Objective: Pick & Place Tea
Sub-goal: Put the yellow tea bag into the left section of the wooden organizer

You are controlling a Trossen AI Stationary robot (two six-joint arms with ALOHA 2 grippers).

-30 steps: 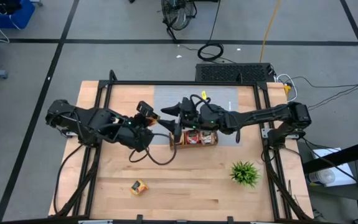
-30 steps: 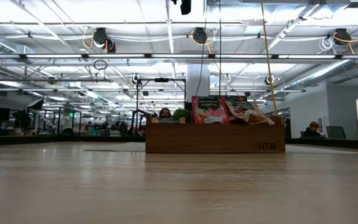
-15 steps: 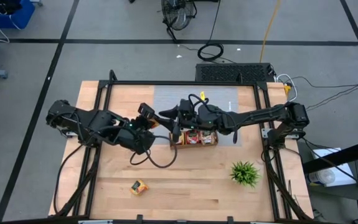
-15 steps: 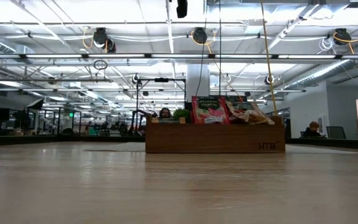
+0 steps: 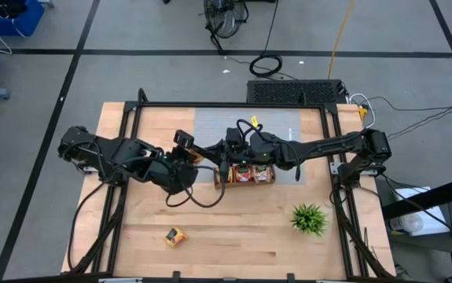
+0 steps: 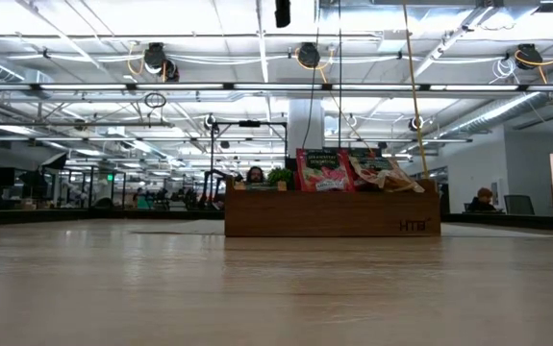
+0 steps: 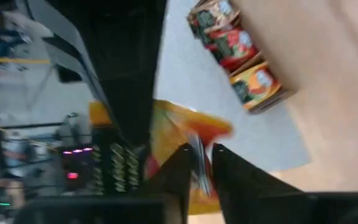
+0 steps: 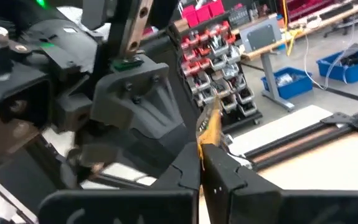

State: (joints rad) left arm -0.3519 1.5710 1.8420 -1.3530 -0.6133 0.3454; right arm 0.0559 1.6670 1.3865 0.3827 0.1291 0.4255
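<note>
Sachets (image 5: 243,174) in tray (image 5: 219,184), plant (image 5: 310,218) front-right, mid-table.

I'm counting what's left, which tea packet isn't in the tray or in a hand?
The orange-yellow tea packet lying alone on the bare table; the rest sit in the tray, except one held in the grippers.

Right gripper (image 8: 202,163): two dark fingers (image 8: 225,177) stood closed on a thin orange-yellow tea sachet (image 8: 210,126), seen edge-on. Left arm's dark gripper housing (image 8: 104,93) sat immediately beside it. Pale wooden surface (image 8: 328,155) lay beyond; red parts bins (image 8: 211,43) and a blue bin (image 8: 350,62) stood behind.
</note>
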